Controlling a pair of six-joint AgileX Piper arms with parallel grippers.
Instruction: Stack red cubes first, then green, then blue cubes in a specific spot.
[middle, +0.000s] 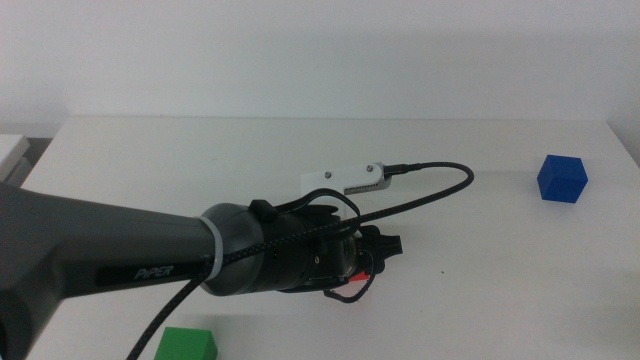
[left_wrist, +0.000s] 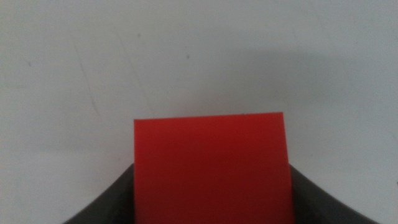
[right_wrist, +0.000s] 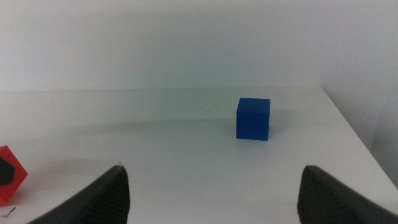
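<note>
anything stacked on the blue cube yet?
No. The blue cube stands alone on the white table, its top bare.

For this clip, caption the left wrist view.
Left gripper holds the red cube between its jaws above the white table.

A plain white tabletop (middle: 250, 150) fills the scene, lit softly and evenly, meeting a bare pale wall (middle: 320, 50) behind; faint shadows lie across it.

Red cube (left_wrist: 211, 168) between left pincer (left_wrist: 211, 208) jaws: matte, smooth. Blue cube (right_wrist: 253, 118): matte. Bench (middle: 480, 300): smooth white, faintly scuffed. Jaws: dark, dull plastic-looking.
</note>
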